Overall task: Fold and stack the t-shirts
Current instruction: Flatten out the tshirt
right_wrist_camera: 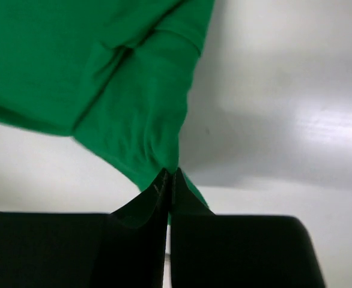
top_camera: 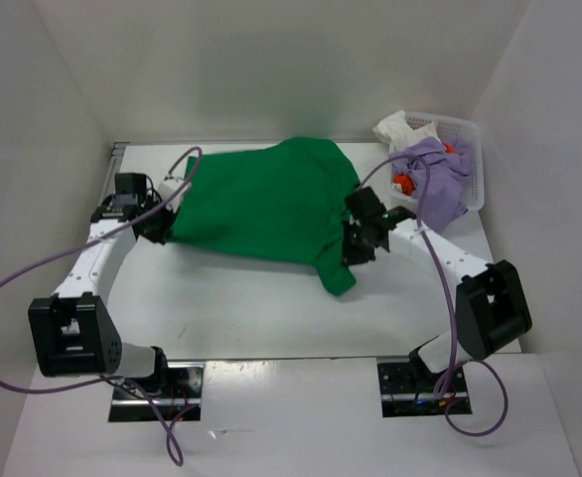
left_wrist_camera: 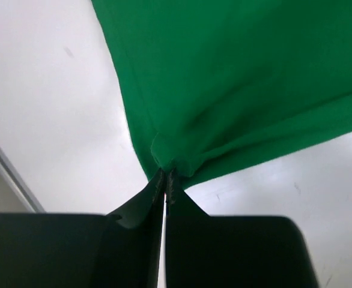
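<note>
This is looking like a robotics lab test cell rather than a home or shop. Plain white panels [top_camera: 291, 60] are closing in a white table [top_camera: 261, 308] on three sides. A left arm [top_camera: 97, 258] and a right arm [top_camera: 445, 258], both white and black, are sitting on metal plates [top_camera: 187, 383] at its near edge, with purple cables [top_camera: 170, 434] looping loosely around them. The only household things, a green t-shirt [top_camera: 261, 204] and a white mesh basket [top_camera: 470, 134] of cloth, are lying under flat, even light.
</note>
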You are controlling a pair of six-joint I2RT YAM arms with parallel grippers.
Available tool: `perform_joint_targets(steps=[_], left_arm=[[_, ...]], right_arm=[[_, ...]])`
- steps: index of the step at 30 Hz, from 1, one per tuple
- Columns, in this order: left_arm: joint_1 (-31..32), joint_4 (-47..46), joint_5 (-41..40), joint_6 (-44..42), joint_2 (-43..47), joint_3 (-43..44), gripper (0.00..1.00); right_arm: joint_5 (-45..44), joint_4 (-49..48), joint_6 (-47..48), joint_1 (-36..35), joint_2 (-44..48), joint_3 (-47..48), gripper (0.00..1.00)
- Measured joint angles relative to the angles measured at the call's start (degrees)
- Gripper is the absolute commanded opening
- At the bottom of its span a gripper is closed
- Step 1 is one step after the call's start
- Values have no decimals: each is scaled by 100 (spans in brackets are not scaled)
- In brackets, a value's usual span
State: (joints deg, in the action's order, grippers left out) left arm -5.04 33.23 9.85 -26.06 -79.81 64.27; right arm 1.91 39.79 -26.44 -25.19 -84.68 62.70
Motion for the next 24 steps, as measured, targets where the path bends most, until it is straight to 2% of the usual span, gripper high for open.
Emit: perform_joint_targets(steps=[2,4,7,9,14,19,24], left_arm=[[-9,-50,-149,-142,376,-737,0],[-35,-72,-291,-284,841,-1340,0],[-70,-122,-442,-407,1143,-1742,0],[-90,-168,-531,-459,1209,-1902,0],[-94,-164,-684,-529,1447,-2063,0],[-94,-173,-763,-525,1978,-2247,0],[-94,-136,-826,-520,2083,-2345,0]], right_arm=[[164,-101,-345,-197,11,-675,13],[354,-225,-678,-317,26,-1239,38],[433,-254,-988,-334,26,-1480,57],[415,-306,-1119,-334,33,-1484,60],[240,-330,-1519,-404,236,-1484,60],[-50,-308,-1635,-977,621,-1270,60],[-76,-581,-1565,-1141,103,-669,63]])
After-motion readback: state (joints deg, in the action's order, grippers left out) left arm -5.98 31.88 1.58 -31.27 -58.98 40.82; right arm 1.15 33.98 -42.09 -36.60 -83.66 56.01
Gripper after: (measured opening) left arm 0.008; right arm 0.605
